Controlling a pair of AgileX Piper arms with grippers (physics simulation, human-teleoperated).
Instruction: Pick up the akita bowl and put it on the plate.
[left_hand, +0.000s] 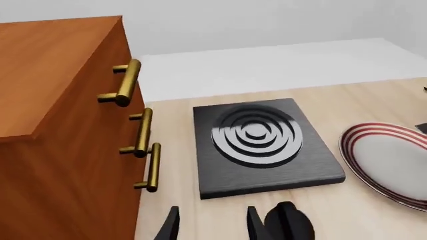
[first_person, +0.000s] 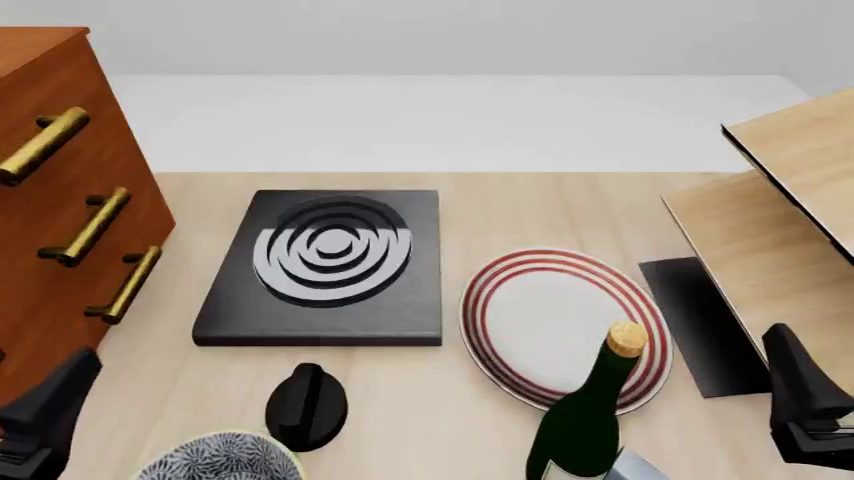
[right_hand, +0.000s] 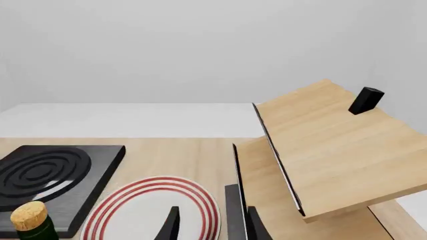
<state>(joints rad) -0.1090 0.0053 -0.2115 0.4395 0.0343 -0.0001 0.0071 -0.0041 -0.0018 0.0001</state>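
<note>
only the akita bowl (first_person: 220, 458) rim shows, cut off

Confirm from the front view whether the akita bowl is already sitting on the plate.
No: the akita bowl sits at the table's near edge, left of the plate, whose white centre is bare.

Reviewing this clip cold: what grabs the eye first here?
The black slab with grey rings sits mid-table, and the red-ringed plate lies just to its right. A corked green bottle stands at the plate's near edge, and the patterned akita bowl peeks in at the bottom left.
</note>
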